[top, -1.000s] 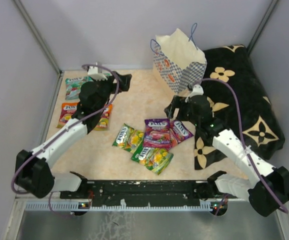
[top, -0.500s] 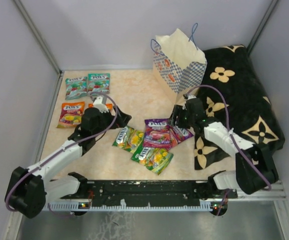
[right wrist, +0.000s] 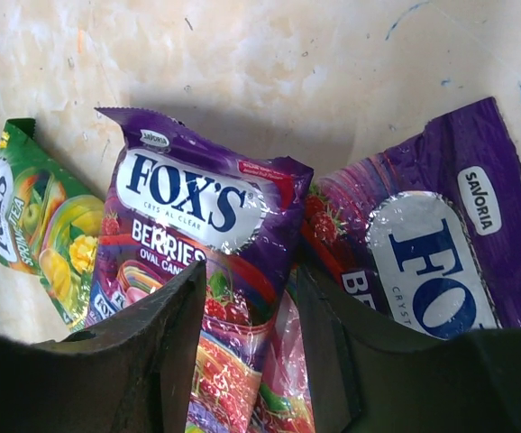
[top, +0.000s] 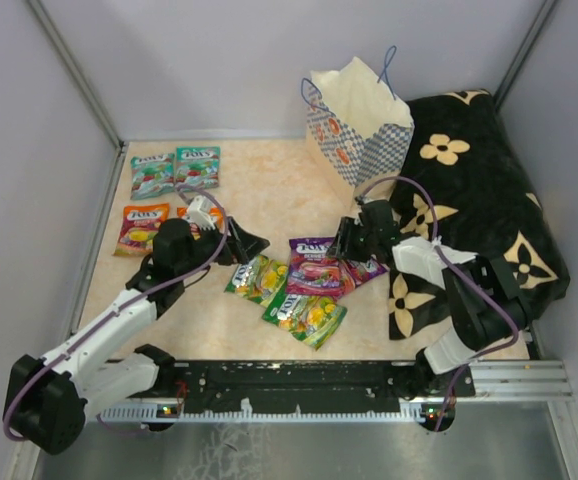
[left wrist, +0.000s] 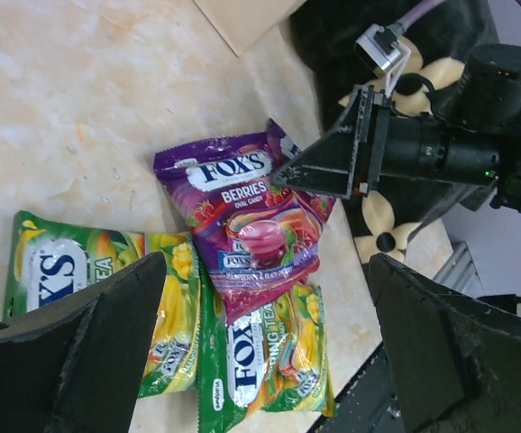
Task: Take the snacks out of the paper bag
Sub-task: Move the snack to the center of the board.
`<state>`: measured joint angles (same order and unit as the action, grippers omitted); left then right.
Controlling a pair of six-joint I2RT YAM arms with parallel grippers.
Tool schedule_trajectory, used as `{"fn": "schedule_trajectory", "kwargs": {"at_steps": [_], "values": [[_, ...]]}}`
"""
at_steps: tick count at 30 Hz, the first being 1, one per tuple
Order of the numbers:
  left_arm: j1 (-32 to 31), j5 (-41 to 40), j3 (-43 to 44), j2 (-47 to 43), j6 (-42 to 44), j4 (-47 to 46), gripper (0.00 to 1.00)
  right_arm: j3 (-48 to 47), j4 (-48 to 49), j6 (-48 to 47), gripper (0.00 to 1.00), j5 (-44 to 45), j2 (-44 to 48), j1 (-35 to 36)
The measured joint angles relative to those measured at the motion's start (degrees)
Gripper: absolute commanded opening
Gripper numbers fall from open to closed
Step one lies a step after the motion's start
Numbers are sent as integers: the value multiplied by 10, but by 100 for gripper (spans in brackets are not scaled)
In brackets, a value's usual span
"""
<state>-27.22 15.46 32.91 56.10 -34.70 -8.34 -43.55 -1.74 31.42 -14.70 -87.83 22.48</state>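
While the glossy, crinkly purple packet (right wrist: 188,207) lies flat on the marbled table (right wrist: 333,63), the right gripper (right wrist: 251,280) straddles its edge, jaws narrowed but still gapped; left gripper (left wrist: 265,262) gapes wide.

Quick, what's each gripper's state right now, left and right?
Left gripper: open, holding nothing.
Right gripper: jaws straddle the purple berries packet; grip cannot be told.

The top external camera looks steeply down from above and behind the arm bases, far enough back to take in the whole table (top: 269,190). The left wrist camera looks out low between the left gripper (left wrist: 265,259) fingers; just beyond their tips lies the purple berries packet (left wrist: 247,225). The right wrist camera hangs close over it, the packet running between the right gripper (right wrist: 250,271) fingers. All three views share that packet.
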Motion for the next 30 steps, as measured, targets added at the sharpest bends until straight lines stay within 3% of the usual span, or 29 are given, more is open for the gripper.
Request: {"fn": "schedule_trajectory", "kwargs": {"at_steps": [3, 8, 11, 16, 20, 26, 30], "values": [[0, 25, -4, 0, -10, -2, 99, 0, 16, 8, 41, -10, -10, 0], [0, 56, -5, -2, -20, -2, 99, 0, 29, 16, 22, -16, -19, 0], [0, 61, -3, -13, -20, 2, 100, 1, 34, 24, 0, -23, -19, 0], [8, 56, 21, -36, -12, 23, 100, -7, 29, 33, 0, -25, -18, 5], [49, 57, 46, -56, -6, 40, 100, -56, 2, 34, 0, -20, -18, 25], [161, 75, 66, -85, -10, 56, 100, -177, 3, 38, 0, -22, -31, 44], [178, 85, 68, -92, -16, 63, 100, -279, 40, 48, 0, -20, -107, 44]]}}
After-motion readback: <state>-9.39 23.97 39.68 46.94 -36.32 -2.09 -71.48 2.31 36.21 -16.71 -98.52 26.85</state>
